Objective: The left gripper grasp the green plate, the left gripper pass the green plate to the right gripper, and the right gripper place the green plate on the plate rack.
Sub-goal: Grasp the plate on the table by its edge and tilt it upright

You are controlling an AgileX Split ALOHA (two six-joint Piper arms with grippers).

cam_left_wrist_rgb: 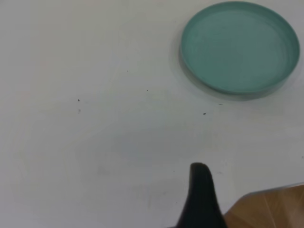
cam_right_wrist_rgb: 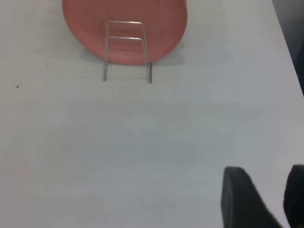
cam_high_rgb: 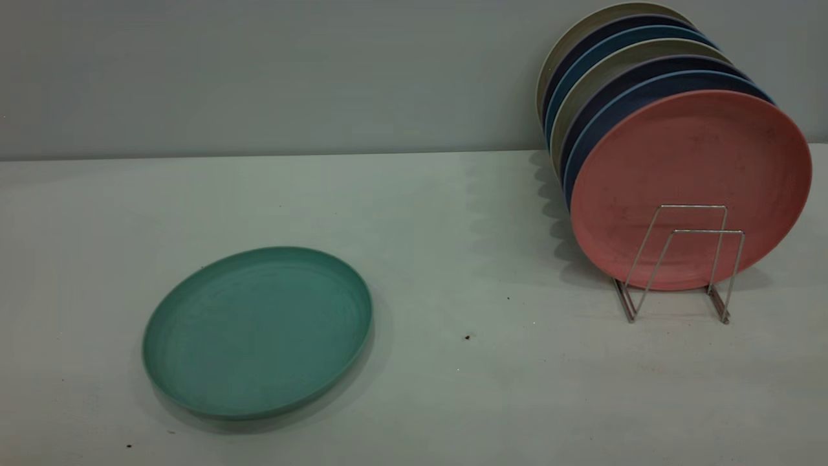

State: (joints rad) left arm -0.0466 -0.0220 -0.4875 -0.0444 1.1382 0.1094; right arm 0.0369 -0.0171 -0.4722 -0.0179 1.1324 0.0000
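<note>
One green plate [cam_left_wrist_rgb: 240, 46] flat on table, well apart from left end effector [cam_left_wrist_rgb: 202, 197] (grip state unclear), right end effector [cam_right_wrist_rgb: 263, 197] parted.

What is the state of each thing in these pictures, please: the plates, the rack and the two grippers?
green plate: flat on the table, face up, empty, untouched.
pink plate: upright in the rack, frontmost of the row.
other plates: upright behind the pink plate.
plate rack: upright on the table, front loops empty.
left gripper: apart from the green plate, holding nothing; one finger shows.
right gripper: open, empty, facing the rack from a distance.
</note>
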